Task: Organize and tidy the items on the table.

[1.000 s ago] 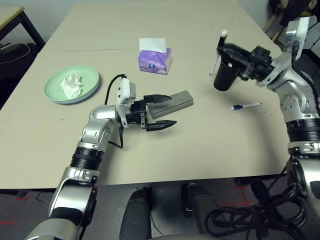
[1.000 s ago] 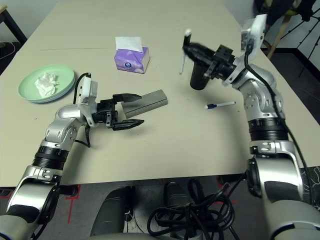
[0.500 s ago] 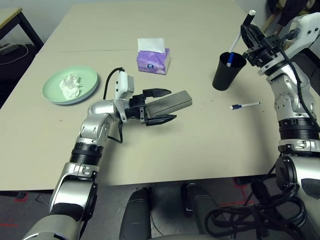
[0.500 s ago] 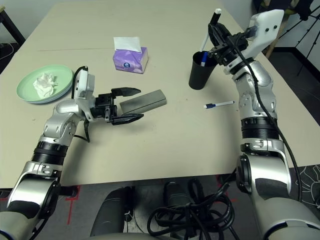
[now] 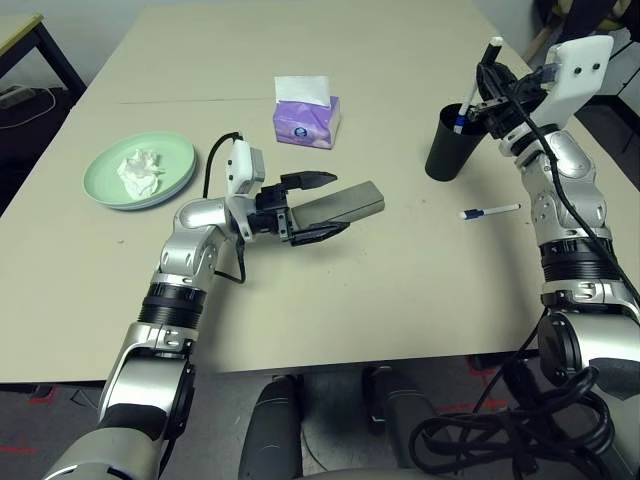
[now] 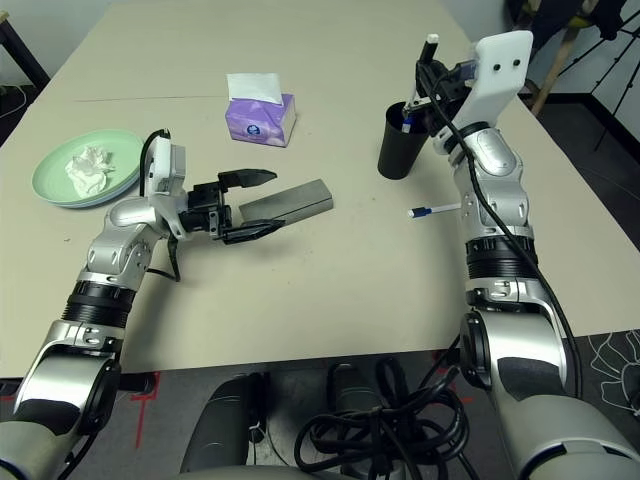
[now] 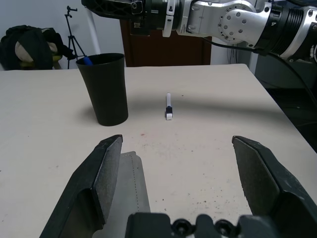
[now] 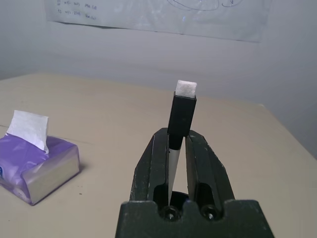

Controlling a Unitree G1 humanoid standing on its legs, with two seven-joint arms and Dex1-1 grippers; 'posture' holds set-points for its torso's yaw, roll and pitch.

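My right gripper is shut on a blue-and-white pen, held nearly upright with its lower end inside the black cup at the table's right. A second blue-and-white pen lies flat on the table in front of the cup. A grey oblong glasses case rests mid-table. My left gripper is open, held above the case's near end. At the left, a crumpled white tissue sits in the mint green plate.
A purple tissue box with a white sheet sticking out stands behind the case. A black-legged desk shows at the far left corner. The beige table has bare room in front of the case.
My right gripper swung up over the black cup and stood the pen's lower end in it. My left gripper hardly moved, its open fingers still above the case's end.
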